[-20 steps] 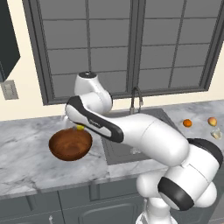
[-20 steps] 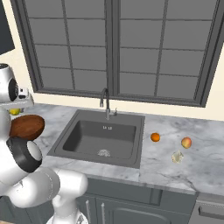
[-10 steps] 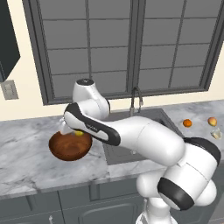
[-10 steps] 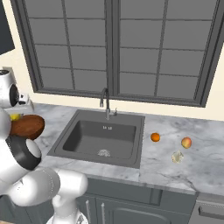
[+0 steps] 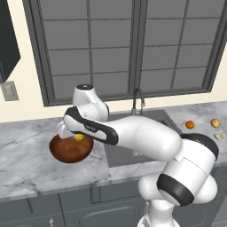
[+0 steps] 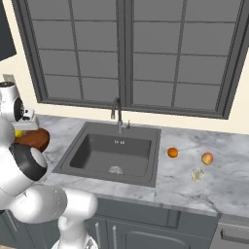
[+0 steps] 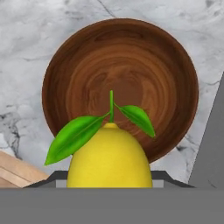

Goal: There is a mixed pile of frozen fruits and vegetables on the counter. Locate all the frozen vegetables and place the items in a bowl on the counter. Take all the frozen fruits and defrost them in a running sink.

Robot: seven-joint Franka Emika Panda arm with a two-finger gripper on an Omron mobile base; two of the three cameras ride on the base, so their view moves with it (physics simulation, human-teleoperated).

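Hand view: yellow piece (image 7: 109, 157) has leaves.

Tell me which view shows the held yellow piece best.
Hand view: the yellow piece fills the foreground, leaves visible, over the brown bowl. Left base view shows a small yellow spot; right base view barely a sliver.

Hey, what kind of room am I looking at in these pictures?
Most likely a home kitchen, computer-rendered. A dark sink with a curved faucet is set into a veined marble counter over dark grey cabinets, beneath a large paned window. A wooden bowl also sits on the counter.
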